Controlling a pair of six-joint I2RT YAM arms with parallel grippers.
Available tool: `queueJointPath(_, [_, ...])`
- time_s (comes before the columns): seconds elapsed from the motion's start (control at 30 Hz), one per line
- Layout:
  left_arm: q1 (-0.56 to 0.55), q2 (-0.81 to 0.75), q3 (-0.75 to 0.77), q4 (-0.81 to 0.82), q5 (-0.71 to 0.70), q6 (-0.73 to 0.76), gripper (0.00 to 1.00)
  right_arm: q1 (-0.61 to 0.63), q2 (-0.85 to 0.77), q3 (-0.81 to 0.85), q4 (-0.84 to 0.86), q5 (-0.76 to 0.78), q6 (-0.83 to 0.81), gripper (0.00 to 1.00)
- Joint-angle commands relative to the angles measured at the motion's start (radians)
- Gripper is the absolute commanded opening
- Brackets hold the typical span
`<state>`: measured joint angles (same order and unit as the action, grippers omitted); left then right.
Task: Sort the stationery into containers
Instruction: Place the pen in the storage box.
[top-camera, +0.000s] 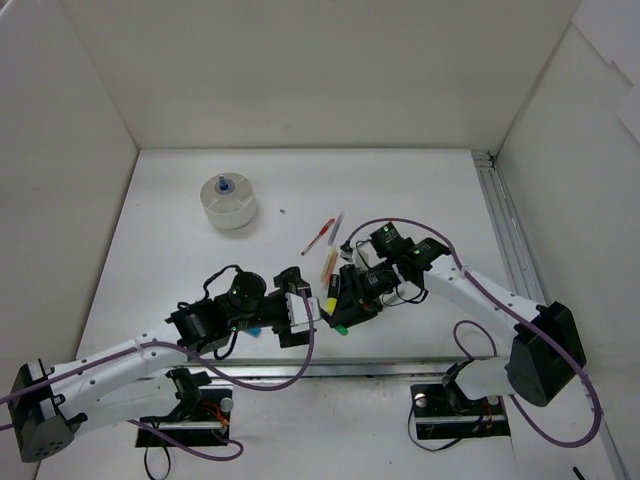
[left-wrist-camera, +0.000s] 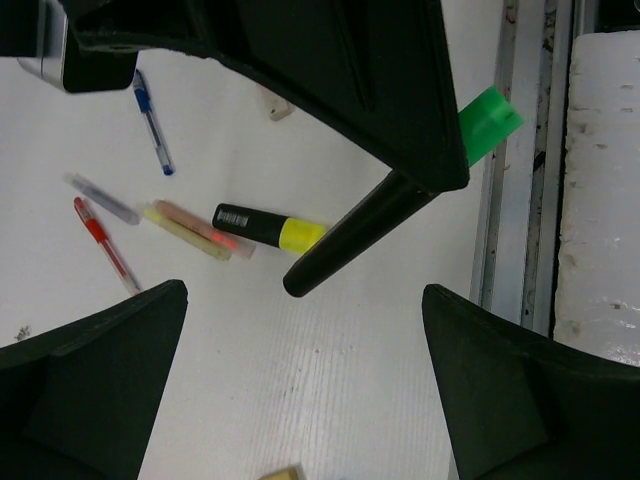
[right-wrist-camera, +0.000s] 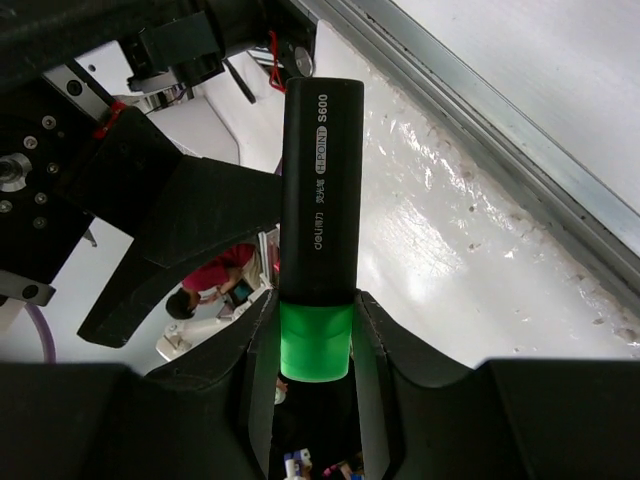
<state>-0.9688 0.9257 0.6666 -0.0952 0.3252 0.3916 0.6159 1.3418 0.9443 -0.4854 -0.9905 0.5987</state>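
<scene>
Overhead, R gripper (top-camera: 345, 308) sat near the table's (top-camera: 420, 190) near edge, just beside L gripper (top-camera: 300, 318), the two nearly tip to tip.

R claw: clenched on green highlighter (right-wrist-camera: 320, 200). Wrist cam showed the fingers (right-wrist-camera: 372, 350) pinching the green end, w/ the black body sticking out ahead of the tips, print "S600" legible. From L wrist cam both ends showed past the R gripper's black housing, the green one next to the metal rail (left-wrist-camera: 505, 200). Highlighter looked clear of the table; contact w/ surface could not be told.

L claw: released, jaws wide apart, nothing between the fingers (left-wrist-camera: 90, 370). L gripper (left-wrist-camera: 300, 310) hovered over bare table.

Loose stationery on table, per L wrist cam:
- yellow highlighter (left-wrist-camera: 270, 227), lying flat, seen just beside the held highlighter's black body
- cream stick (left-wrist-camera: 180, 225), lying flat, its end meeting the highlighter's black end
- red pen (left-wrist-camera: 105, 245) and grey pen (left-wrist-camera: 103, 198), near each other, beyond the stick
- blue pen (left-wrist-camera: 152, 120), apart from the rest

Top cam also showed red pen (top-camera: 318, 237) and grey pen (top-camera: 337, 228) mid-table, beyond both grippers.

White bowl (top-camera: 240, 212) stood far-left on table, well apart from both grippers. Small blue item (top-camera: 224, 185) stood in it; which compartment, could not tell.
</scene>
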Motion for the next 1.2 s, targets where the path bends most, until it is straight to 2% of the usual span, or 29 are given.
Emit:
queueJointPath(0.0, [-0.005, -0.001, 0.033, 0.078, 0.077, 0.062, 1.0, 0.002, 0.025, 0.059, -0.018, -0.063, -0.014, 0.0])
queueJointPath(0.1, [-0.015, 0.039, 0.054, 0.075, 0.089, 0.075, 0.97, 0.008, 0.049, 0.094, -0.018, -0.066, -0.022, 0.0])
queueJointPath(0.2, [-0.033, 0.094, 0.086, 0.065, 0.061, 0.07, 0.88, 0.022, 0.069, 0.128, -0.021, -0.056, -0.027, 0.0])
queueJointPath(0.33, [-0.054, 0.14, 0.131, 0.045, 0.043, 0.064, 0.58, 0.024, 0.105, 0.152, -0.022, -0.048, -0.042, 0.0])
queueJointPath(0.37, [-0.065, 0.144, 0.14, 0.043, 0.038, 0.064, 0.56, 0.027, 0.115, 0.159, -0.022, -0.048, -0.043, 0.0])
queueJointPath(0.47, [-0.065, 0.147, 0.146, 0.045, 0.026, 0.056, 0.4, 0.027, 0.122, 0.163, -0.027, -0.036, -0.048, 0.0])
queueJointPath(0.57, [-0.065, 0.137, 0.142, 0.054, 0.02, 0.05, 0.19, 0.027, 0.119, 0.169, -0.033, -0.02, -0.05, 0.0])
queueJointPath(0.6, [-0.065, 0.134, 0.14, 0.054, 0.023, 0.049, 0.07, 0.025, 0.12, 0.169, -0.033, -0.013, -0.051, 0.0])
queueJointPath(0.63, [-0.065, 0.128, 0.14, 0.055, 0.025, 0.049, 0.0, 0.024, 0.122, 0.172, -0.035, -0.01, -0.051, 0.0])
queueJointPath(0.8, [-0.065, 0.114, 0.126, 0.072, 0.002, 0.033, 0.0, 0.022, 0.117, 0.192, -0.041, 0.032, -0.063, 0.0])
queueJointPath(0.87, [-0.065, 0.11, 0.113, 0.088, -0.032, 0.026, 0.0, 0.013, 0.103, 0.211, -0.042, 0.049, -0.068, 0.12])
queueJointPath(0.93, [-0.056, 0.099, 0.087, 0.17, -0.095, 0.001, 0.0, -0.011, 0.067, 0.24, -0.042, 0.096, -0.079, 0.36])
queueJointPath(0.97, [-0.044, 0.091, 0.08, 0.189, -0.115, -0.014, 0.0, -0.034, 0.048, 0.247, -0.042, 0.16, -0.079, 0.6])
queueJointPath(1.0, [-0.004, 0.085, 0.074, 0.21, -0.148, -0.051, 0.0, -0.047, 0.028, 0.257, -0.042, 0.194, -0.077, 0.69])
queueJointPath(1.07, [0.04, 0.07, 0.076, 0.229, -0.178, -0.092, 0.0, -0.105, -0.03, 0.271, -0.042, 0.277, -0.067, 0.84])
queueJointPath(1.17, [0.151, 0.038, 0.065, 0.282, -0.225, -0.169, 0.0, -0.175, -0.101, 0.277, -0.041, 0.412, -0.054, 0.89])
